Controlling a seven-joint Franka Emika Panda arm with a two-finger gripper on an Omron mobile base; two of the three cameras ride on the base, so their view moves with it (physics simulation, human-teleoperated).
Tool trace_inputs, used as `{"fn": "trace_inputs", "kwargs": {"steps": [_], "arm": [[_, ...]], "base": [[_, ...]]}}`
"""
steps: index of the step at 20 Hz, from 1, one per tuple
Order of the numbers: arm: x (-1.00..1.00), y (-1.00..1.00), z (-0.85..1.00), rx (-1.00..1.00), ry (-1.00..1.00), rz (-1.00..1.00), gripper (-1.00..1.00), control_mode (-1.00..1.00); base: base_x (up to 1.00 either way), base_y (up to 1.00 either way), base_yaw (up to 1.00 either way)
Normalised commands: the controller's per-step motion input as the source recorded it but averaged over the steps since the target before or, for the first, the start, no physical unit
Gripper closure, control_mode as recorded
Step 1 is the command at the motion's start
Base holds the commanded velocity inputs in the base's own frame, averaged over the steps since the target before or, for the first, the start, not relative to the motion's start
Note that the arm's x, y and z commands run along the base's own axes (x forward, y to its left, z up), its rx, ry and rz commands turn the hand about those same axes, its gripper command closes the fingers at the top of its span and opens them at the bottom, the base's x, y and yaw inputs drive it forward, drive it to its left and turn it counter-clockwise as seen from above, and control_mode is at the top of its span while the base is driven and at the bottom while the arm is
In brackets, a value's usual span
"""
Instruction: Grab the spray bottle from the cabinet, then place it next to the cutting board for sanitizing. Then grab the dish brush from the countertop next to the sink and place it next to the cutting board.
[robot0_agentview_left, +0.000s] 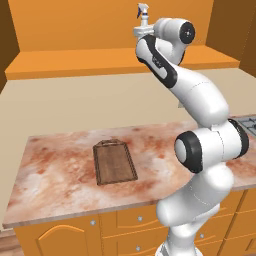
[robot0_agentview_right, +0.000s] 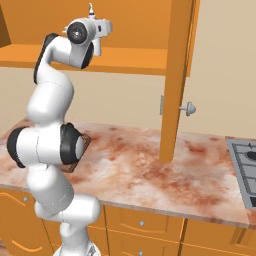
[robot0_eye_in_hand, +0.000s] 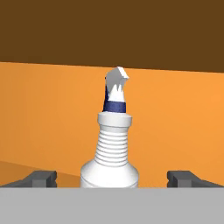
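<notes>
The spray bottle (robot0_eye_in_hand: 113, 146), white with a ribbed neck, a blue collar and a white nozzle, stands upright on the orange cabinet shelf (robot0_agentview_left: 75, 62). Its nozzle pokes up above my wrist in the left base view (robot0_agentview_left: 143, 12). My gripper (robot0_eye_in_hand: 113, 178) is open at shelf height, with one dark fingertip (robot0_eye_in_hand: 42, 178) on each side of the bottle's body and a wide gap to each. The dark brown cutting board (robot0_agentview_left: 115, 162) lies on the marbled countertop (robot0_agentview_left: 55, 175) below. The dish brush and the sink are out of view.
The open cabinet door (robot0_agentview_right: 176, 75), with its grey knob (robot0_agentview_right: 189, 108), hangs down to the counter right of the arm. A stove (robot0_agentview_right: 245, 167) sits at the counter's right end. Orange drawers (robot0_agentview_left: 135, 220) run below the counter.
</notes>
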Motion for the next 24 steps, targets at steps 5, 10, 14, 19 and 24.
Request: {"fn": "trace_inputs", "kwargs": {"steps": [5, 10, 14, 19, 24], "arm": [[0.12, 0.00, 0.00, 0.00, 0.00, 0.00, -1.00, -1.00], [0.13, 0.00, 0.00, 0.00, 0.00, 0.00, -1.00, -1.00], [0.17, 0.01, -0.02, 0.00, 0.00, 0.00, -1.00, -1.00], [0.13, 0.00, -0.04, 0.00, 0.00, 0.00, -1.00, -1.00], [0.09, 0.03, -0.04, 0.00, 0.00, 0.00, -1.00, -1.00]], "base": [[0.00, 0.00, 0.00], [0.00, 0.00, 0.00], [0.00, 0.00, 0.00], [0.00, 0.00, 0.00], [0.00, 0.00, 0.00]]}}
